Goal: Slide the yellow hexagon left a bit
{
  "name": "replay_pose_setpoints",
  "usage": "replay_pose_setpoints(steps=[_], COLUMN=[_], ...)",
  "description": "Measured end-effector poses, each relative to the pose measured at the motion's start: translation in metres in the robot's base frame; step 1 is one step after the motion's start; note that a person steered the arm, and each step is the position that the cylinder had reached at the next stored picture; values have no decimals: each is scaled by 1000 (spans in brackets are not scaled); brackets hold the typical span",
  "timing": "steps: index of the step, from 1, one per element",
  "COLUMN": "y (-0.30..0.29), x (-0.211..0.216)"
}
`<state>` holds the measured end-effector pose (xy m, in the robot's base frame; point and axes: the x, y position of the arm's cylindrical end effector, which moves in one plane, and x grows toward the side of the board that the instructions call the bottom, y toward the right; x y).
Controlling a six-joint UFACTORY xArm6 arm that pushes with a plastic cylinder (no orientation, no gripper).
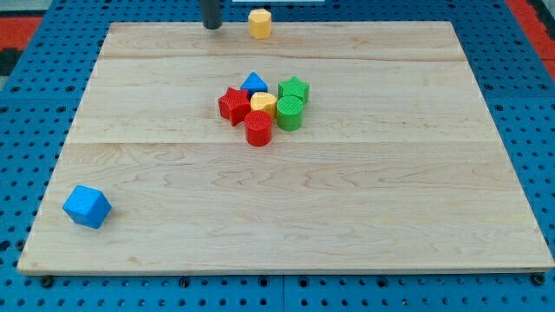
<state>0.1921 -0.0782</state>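
Yellow hexagon (259,22) sits at the view's top edge of the wooden tabletop (286,199), a little left of centre. My tip (212,26) rests just to its left, near but apart from it, with a sliver of bare wood between us. I carry no pincer, only this dark rod, so nothing is held.

Near the middle, well apart from the hexagon, a cluster crowds together: a red star (233,104), a blue triangle (254,82), a green star (294,88), a green cylinder (290,113), a red cylinder (257,127), and a yellow block (264,104) wedged among them. A blue cube (87,206) lies alone near the view's bottom left corner.
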Motion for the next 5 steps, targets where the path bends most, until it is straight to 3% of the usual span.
replay_pose_setpoints(steps=[1, 2, 3, 4, 5], y=[80, 98, 217, 238, 236], x=[32, 99, 61, 2, -1])
